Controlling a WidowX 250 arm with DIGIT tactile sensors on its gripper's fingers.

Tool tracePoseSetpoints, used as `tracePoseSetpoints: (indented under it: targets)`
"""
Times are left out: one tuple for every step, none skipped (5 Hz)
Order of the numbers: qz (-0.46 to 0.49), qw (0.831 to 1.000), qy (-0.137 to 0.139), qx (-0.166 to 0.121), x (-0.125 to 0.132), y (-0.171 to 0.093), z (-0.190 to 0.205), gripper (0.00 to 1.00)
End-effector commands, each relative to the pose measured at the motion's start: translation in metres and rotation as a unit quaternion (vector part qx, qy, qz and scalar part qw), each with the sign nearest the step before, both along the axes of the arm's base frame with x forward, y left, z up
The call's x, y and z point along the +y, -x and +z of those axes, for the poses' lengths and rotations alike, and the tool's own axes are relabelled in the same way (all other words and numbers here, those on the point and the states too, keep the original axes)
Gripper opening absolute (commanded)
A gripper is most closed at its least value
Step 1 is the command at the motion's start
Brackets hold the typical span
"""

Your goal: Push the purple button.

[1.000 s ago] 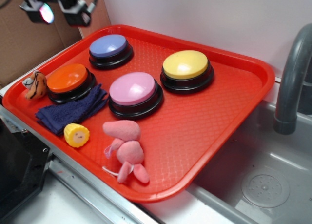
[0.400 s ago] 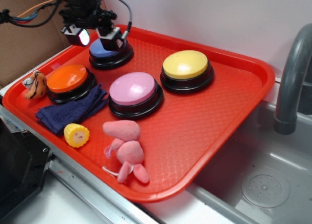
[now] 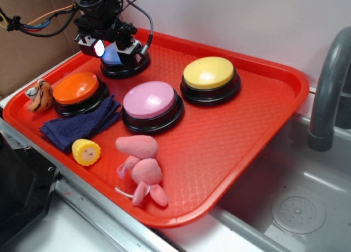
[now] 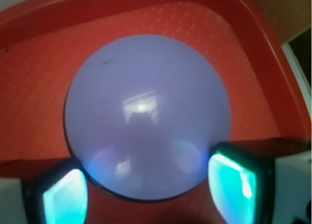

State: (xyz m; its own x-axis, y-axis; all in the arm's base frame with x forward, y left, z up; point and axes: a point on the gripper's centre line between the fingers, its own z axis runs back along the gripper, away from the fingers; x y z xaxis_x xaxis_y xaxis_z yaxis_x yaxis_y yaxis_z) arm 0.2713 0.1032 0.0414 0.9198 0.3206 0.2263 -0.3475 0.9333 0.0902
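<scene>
The purple button (image 3: 113, 56), a periwinkle dome on a black base, sits at the back left of the red tray (image 3: 263, 104). My gripper (image 3: 112, 48) is right over it, low, with its jaws open and glowing fingertips (image 3: 99, 48) spread across the dome. It hides most of the button in the exterior view. In the wrist view the dome (image 4: 146, 112) fills the middle of the frame, with the gripper (image 4: 148, 197) over its near edge and a lit pad (image 4: 234, 185) on each side. I cannot tell whether the fingers touch the dome.
On the tray are an orange button (image 3: 77, 90), a pink-lilac button (image 3: 149, 101), a yellow button (image 3: 208, 73), a dark blue cloth (image 3: 82, 123), a yellow toy corn (image 3: 86, 151), a pink plush (image 3: 141, 169) and a small brown toy (image 3: 41, 95). A grey faucet (image 3: 329, 87) and sink stand right.
My gripper has come down from high at the back left and moved right, settling low over the purple button. The jaws stay open. Nothing else moved.
</scene>
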Motion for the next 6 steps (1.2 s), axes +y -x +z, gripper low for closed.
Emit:
tracePoseSetpoints:
  targets:
    - [0.009,1.000,0.004,-0.005,0.021,-0.005,0.017,1.00]
    - [0.007,1.000,-0.026,-0.011,0.015,0.007,0.042,1.00]
    - [0.005,0.999,-0.040,-0.018,0.012,0.024,0.069,1.00]
    - [0.011,0.999,-0.029,-0.009,0.016,0.033,0.084,1.00]
    - [0.011,0.999,-0.032,-0.005,0.018,0.023,0.089,1.00]
    - [0.013,0.999,-0.039,-0.001,0.019,0.019,0.087,1.00]
